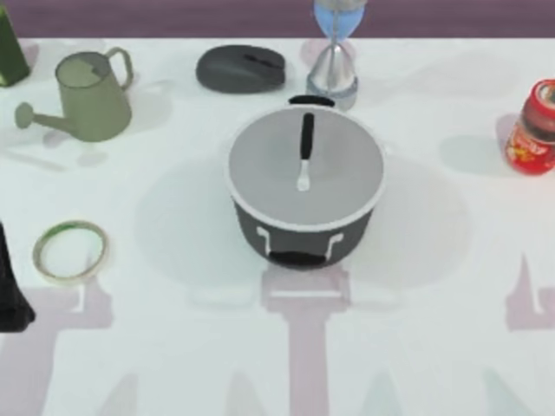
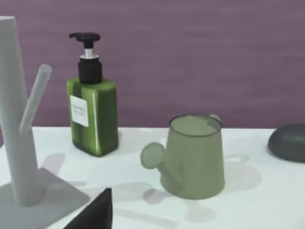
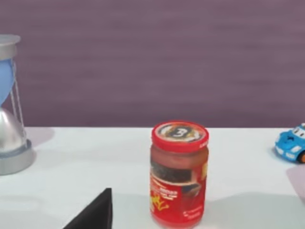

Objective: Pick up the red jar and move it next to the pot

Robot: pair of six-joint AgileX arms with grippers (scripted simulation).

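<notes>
Standing upright at the surface's right edge, the red jar (image 3: 179,174) looks rigid, light, smooth; grip its body below the lid. Neither gripper's state shows.

Bare table between red jar (image 1: 532,127) and pot (image 1: 305,184)

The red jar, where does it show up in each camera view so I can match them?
Top view: the red jar stands upright at the table's far right edge, well apart from the pot.
Left wrist view: not in it.
Right wrist view: the jar stands upright, centre foreground.
Shared landmark: the hourglass, seen in the top view and the right wrist view.
</notes>
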